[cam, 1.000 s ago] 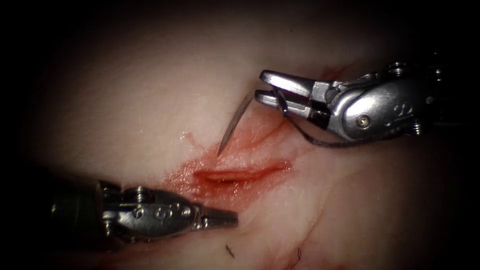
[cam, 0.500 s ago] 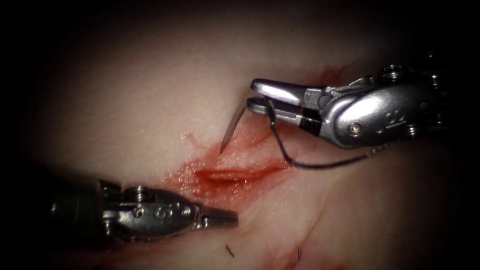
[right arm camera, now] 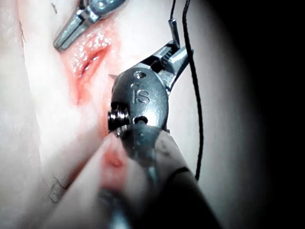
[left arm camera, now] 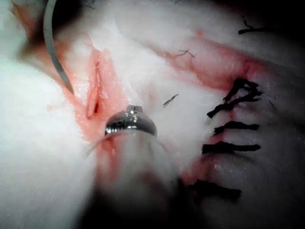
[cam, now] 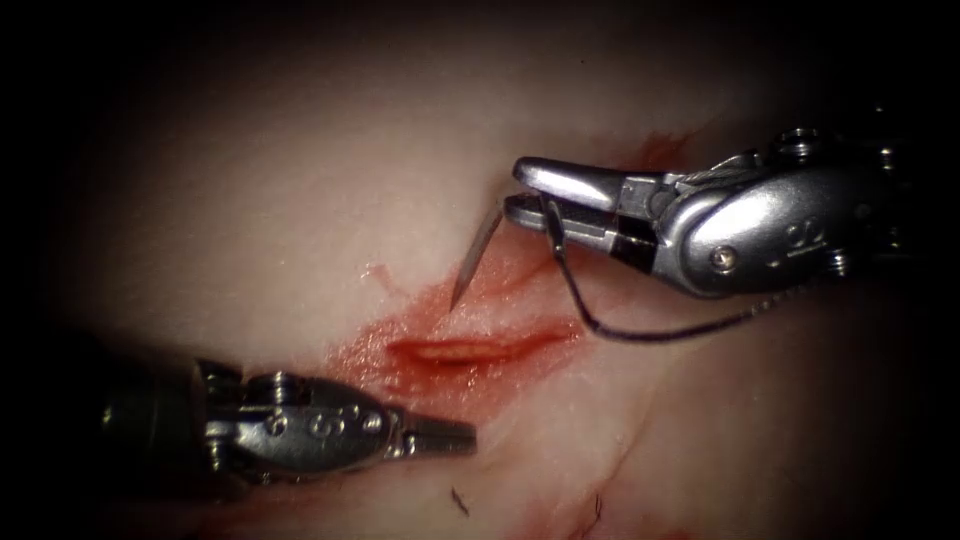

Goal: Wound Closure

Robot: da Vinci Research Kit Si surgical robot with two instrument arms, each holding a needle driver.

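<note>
A: What does the right tool [cam: 520, 192] have?

B: Its jaws are clamped on the needle [cam: 472, 262], gripping it near the thread end of the curve. The rest of the needle hangs toward seven o'clock, its tip just above the tissue [cam: 300, 200] and not in it, a little toward eleven o'clock of the cut [cam: 470, 350].

A: And the thread [cam: 640, 332]?

B: It drops from the jaws and loops away toward three o'clock, lying slack under the tool (dark and easy to follow).

A: The left tool [cam: 462, 436]?

B: Jaws closed, holding nothing, resting near six o'clock of the cut beside the red fluid [cam: 375, 345].

A: What could go wrong?

B: As I judge it, a grip that far back leaves a long free lever, so the needle could twist in the jaws if the tip meets firm tissue. The slack loop could also snag on the tool's wrist.
</note>
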